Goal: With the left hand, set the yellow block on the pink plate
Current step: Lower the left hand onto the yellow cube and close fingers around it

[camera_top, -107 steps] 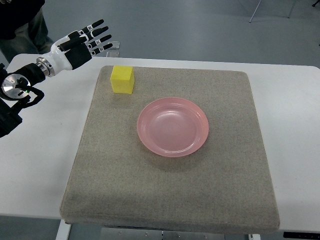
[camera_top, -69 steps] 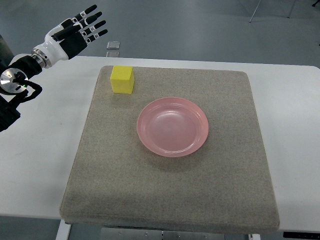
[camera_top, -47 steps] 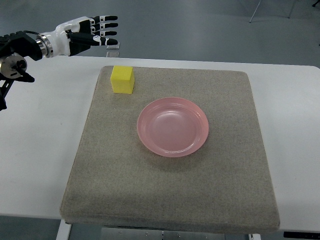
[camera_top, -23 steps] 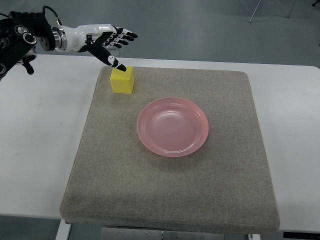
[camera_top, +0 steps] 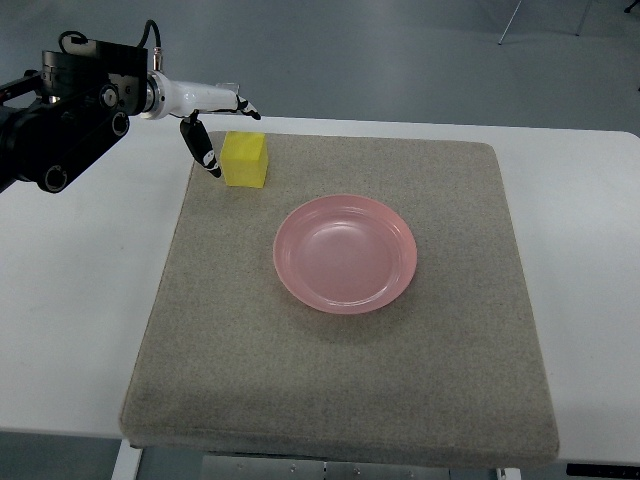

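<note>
one grey mat [camera_top: 340, 380] covers white table [camera_top: 80, 300]; grey floor [camera_top: 380, 50] beyond.

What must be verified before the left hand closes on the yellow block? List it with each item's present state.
1. Left hand positioned at the yellow block: not yet, still moving in, thumb down its left side, other fingers behind its far edge.
2. Block already gripped: no; the left hand is still open.
3. Block upright on the grey mat: ok.
4. Pink plate empty: ok.
5. Path from block to plate clear: ok, only bare mat between.
6. Right hand clear of the work: ok, not in view.
</note>
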`<action>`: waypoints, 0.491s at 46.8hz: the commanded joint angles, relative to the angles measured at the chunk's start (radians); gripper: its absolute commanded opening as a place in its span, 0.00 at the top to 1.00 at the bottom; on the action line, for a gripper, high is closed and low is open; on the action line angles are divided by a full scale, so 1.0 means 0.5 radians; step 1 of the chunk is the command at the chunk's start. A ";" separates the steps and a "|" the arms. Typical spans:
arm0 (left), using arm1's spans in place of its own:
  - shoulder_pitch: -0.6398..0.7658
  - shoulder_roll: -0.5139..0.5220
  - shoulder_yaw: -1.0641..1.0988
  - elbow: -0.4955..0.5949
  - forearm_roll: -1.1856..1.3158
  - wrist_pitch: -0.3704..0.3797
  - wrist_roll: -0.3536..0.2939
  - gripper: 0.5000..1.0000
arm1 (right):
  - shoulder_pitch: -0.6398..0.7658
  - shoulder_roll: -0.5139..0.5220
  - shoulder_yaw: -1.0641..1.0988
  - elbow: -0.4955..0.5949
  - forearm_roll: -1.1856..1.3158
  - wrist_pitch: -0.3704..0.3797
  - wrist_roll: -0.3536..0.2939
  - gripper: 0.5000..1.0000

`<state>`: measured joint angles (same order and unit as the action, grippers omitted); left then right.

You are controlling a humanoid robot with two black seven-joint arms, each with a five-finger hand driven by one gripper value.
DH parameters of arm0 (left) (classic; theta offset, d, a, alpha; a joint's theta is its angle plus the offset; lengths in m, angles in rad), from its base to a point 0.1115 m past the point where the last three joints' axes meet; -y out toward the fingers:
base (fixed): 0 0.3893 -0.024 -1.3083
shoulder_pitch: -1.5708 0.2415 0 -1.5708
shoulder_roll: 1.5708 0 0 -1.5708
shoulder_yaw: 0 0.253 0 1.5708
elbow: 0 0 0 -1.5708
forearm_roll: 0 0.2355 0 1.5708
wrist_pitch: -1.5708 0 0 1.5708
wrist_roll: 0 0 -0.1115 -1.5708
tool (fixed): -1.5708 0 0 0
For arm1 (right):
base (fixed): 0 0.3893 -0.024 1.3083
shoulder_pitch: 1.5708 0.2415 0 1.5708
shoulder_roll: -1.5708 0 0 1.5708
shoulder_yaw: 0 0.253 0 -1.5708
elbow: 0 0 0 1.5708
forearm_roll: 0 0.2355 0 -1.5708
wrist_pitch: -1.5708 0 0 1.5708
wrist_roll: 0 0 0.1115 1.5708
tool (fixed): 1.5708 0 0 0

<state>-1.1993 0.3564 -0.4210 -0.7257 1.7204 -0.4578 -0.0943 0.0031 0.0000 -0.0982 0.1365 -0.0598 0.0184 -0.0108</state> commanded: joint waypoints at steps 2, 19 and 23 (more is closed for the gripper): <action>0.003 -0.068 0.105 0.083 0.001 0.176 0.008 0.01 | 0.000 0.000 0.000 0.000 0.000 0.000 0.000 0.15; 0.018 -0.259 0.139 0.310 -0.008 0.305 0.017 0.02 | 0.000 0.000 0.000 0.000 0.000 0.000 0.000 0.15; 0.021 -0.280 0.142 0.338 -0.011 0.320 0.020 0.03 | 0.000 0.000 0.000 0.000 0.000 0.000 0.000 0.15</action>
<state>-1.1905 0.2256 -0.3506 -0.5668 1.7160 -0.3036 -0.0853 0.0030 0.0000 -0.0982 0.1365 -0.0598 0.0184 -0.0108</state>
